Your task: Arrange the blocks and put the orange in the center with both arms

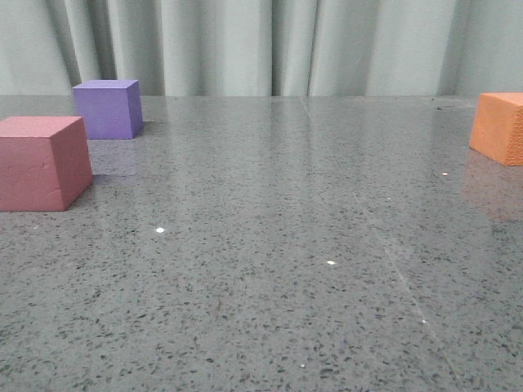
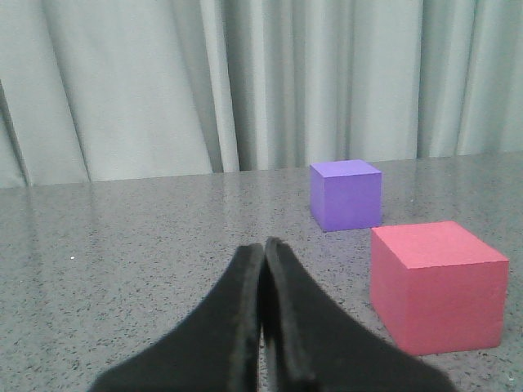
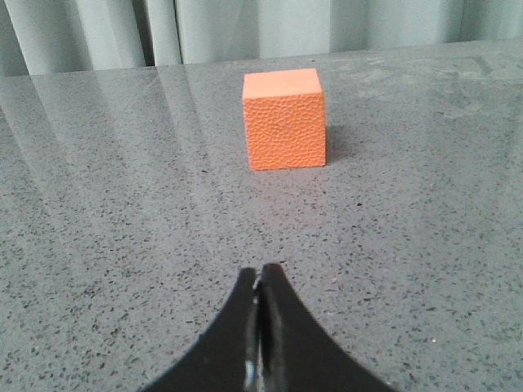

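Left claw (image 2: 263,269): fingers pressed together, empty, low over the bench (image 2: 147,237), clear of both cubes near it. Right claw (image 3: 261,294): likewise closed on nothing, tips pointing straight at the orange cube (image 3: 284,118), which sits well ahead on bare stone, upright, untouched.

Outward from the left claw: pink-red cube (image 2: 437,286) nearer, purple cube (image 2: 346,194) beyond it, the two apart, not touching. In the front view, pink-red cube (image 1: 42,162) and purple cube (image 1: 108,108) at the far left, orange cube (image 1: 500,126) at the far right edge, partly cut off; middle of the bench (image 1: 270,229) bare between them. Neither arm visible from the front.

Judged stage: the very start, nothing yet gripped or moved, approach to the first grasp in hand. Next move likely calls for opening the right claw wider than the orange cube, advancing straight until the fingers straddle its side faces, then closing gently, the foam likely yielding under pressure. Same opening needed on the left before reaching for the pink-red cube.
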You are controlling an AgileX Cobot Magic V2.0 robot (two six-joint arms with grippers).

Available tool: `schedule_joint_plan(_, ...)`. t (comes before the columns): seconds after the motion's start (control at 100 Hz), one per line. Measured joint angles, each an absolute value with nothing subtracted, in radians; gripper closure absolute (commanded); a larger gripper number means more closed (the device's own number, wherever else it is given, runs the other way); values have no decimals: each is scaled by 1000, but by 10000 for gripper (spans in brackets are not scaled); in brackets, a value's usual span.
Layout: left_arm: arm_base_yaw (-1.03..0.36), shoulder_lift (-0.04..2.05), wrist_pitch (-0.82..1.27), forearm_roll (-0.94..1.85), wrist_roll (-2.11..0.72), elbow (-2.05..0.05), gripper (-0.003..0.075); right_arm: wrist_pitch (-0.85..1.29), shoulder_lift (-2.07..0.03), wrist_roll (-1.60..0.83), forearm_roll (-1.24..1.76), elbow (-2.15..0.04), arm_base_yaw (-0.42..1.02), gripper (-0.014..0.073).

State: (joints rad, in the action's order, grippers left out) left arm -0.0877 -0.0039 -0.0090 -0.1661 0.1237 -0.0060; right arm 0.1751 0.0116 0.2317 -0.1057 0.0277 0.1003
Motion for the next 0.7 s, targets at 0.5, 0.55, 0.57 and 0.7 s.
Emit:
schedule_joint_plan(0.5,-88,-4,-9,-166,124,-6,739,175,12,232,-106,28,100,713)
schedule_joint_plan(0.55,-88,-4,-9,-166,124,-6,739,171,12,232,-106,28,100,713)
schedule_joint_plan(0.57,-88,-4,-9,-166,124,-6,739,167,12,232,-106,28,100,713)
schedule_joint_plan(0.7,-88,-4,-9,-166,124,-6,739,144,12,232,-108,28,100,713)
